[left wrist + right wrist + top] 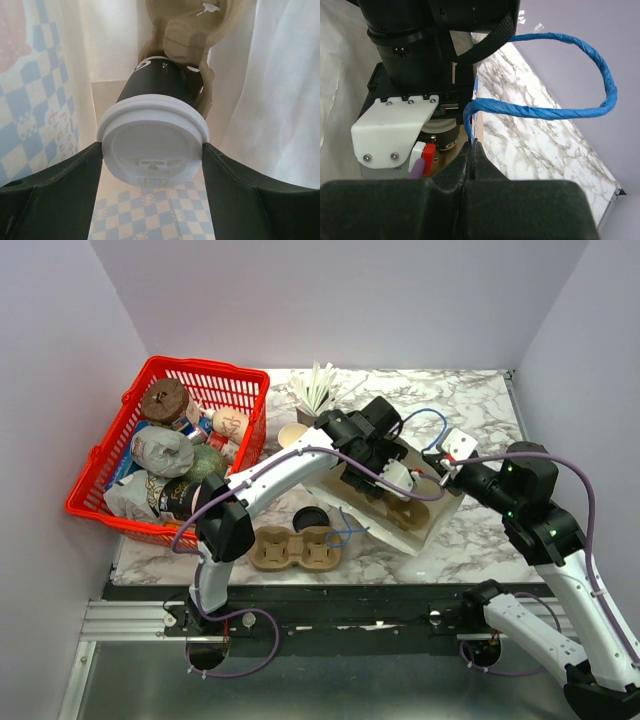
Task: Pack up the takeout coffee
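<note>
The takeout coffee (pixel 398 478), dark cup with a white lid (pixel 152 145), sits in a brown pulp carrier (pixel 185 35) inside a white paper bag (pixel 432 528) standing open on the table. My left gripper (pixel 386 476) reaches into the bag, its fingers (pixel 75 185) pressed against both sides of the lid. My right gripper (pixel 446 468) is shut on the bag's rim at the foot of its blue twisted handle (pixel 555 111), holding the mouth up. In the right wrist view the jaws (pixel 471 145) are pinched together on the paper edge.
A red basket (pixel 100 455) full of packaged goods stands at the left. A second pulp carrier (pixel 295 548) and a loose black lid (pixel 312 517) lie near the front. A cream cup (pixel 291 435) and a bundle of white stirrers (pixel 318 390) stand behind the bag.
</note>
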`<state>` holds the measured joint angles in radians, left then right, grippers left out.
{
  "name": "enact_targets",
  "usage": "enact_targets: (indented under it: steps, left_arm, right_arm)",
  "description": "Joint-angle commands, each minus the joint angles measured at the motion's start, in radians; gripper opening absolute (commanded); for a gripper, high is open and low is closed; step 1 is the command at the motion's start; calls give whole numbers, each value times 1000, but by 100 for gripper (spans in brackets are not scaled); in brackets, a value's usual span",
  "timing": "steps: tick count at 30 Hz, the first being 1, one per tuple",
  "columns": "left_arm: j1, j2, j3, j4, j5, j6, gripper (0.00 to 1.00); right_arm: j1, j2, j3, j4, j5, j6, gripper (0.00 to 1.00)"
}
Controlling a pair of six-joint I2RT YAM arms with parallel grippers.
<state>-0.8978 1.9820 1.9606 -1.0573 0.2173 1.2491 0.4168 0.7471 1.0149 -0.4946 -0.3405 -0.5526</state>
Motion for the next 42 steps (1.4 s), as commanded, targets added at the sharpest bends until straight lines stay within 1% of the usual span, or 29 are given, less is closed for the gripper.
enact_targets:
  steps: [1, 5, 7, 14, 17, 18, 21, 23, 25, 27, 28, 29, 31, 33, 35, 36, 39, 41, 42]
  left_arm:
    - [5, -52, -48, 54, -6, -19, 0]
    - [2, -60, -68, 37, -24, -1, 0]
    - [2, -60, -49, 19, -25, 0, 0]
    - [0, -74, 9, 51, 30, -27, 0]
    - [-1, -63, 58, -50, 48, 47, 0]
    - [-1, -54, 76, -109, 48, 62, 0]
    - [-4, -51, 75, -142, 40, 70, 0]
    - [-4, -63, 49, -121, 42, 61, 0]
    - [-4, -95, 12, -64, 56, 52, 0]
    - [-3, -130, -9, -14, 96, 43, 0]
    - [0, -144, -29, 2, 109, 33, 0]
    - [10, -156, -34, 13, 157, 23, 0]
    - [28, -192, -23, 40, 221, -14, 0]
    - [54, -236, -12, 104, 296, -129, 0]
    - [65, -273, -8, 166, 318, -241, 0]
    - [74, -293, -9, 207, 341, -261, 0]
    - [103, -368, -17, 246, 353, -336, 0]
    - [123, -422, -16, 246, 321, -375, 0]
    - [129, -437, -11, 220, 298, -395, 0]
  right_arm:
    - [0, -35, -33, 87, -37, -93, 0]
    - [0, -58, -58, 59, -54, -130, 0]
    - [2, -68, -64, 44, -69, -154, 1]
    - [2, -63, -81, 31, -94, -185, 0]
    - [2, -60, -82, 39, -84, -173, 1]
    - [2, -60, -82, 41, -84, -175, 0]
    - [2, -61, -96, 51, -81, -171, 0]
    - [2, -63, -105, 57, -74, -167, 0]
    - [2, -63, -110, 67, -69, -150, 1]
    - [2, -46, -102, 96, -10, -94, 0]
    - [0, -32, -90, 94, 9, -49, 0]
    - [2, -20, -73, 84, 44, -29, 0]
    - [2, 9, -35, 64, 63, 0, 0]
    - [2, 12, -26, 48, 75, 22, 0]
    - [2, 18, -24, 48, 113, 72, 0]
    - [0, 23, -22, 44, 124, 83, 0]
    - [-4, 55, -13, 44, 182, 108, 0]
    - [-19, 96, 16, 42, 218, 141, 1]
    - [-50, 113, 30, 33, 210, 152, 6]
